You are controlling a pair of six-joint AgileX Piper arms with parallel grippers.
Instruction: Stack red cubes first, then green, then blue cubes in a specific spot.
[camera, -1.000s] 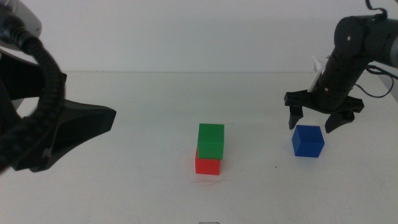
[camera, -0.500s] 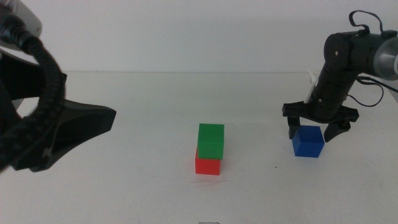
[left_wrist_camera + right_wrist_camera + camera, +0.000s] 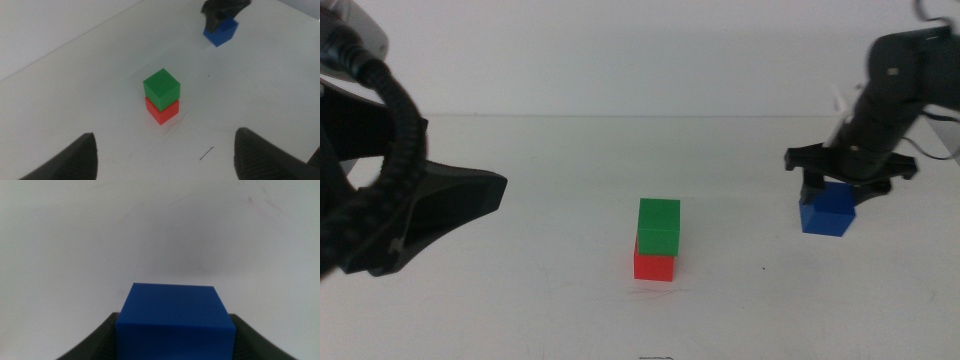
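The green cube (image 3: 659, 225) sits on the red cube (image 3: 654, 266) at the middle of the white table, slightly offset; the stack also shows in the left wrist view, green (image 3: 161, 87) on red (image 3: 162, 111). My right gripper (image 3: 830, 195) is at the right, shut on the blue cube (image 3: 827, 215), holding it just above the tabletop. In the right wrist view the blue cube (image 3: 175, 315) fills the gap between the jaws of the right gripper (image 3: 175, 332). My left gripper (image 3: 470, 195) waits at the left, open and empty (image 3: 165, 135).
The white tabletop (image 3: 520, 300) ends at a far edge against the pale wall. A thin dark mark (image 3: 206, 153) lies on the table near the stack. The right arm's cable hangs at the far right.
My right gripper came down over the blue cube, shut on it, and has moved it slightly up and to the right. The stack and the left arm have not moved.
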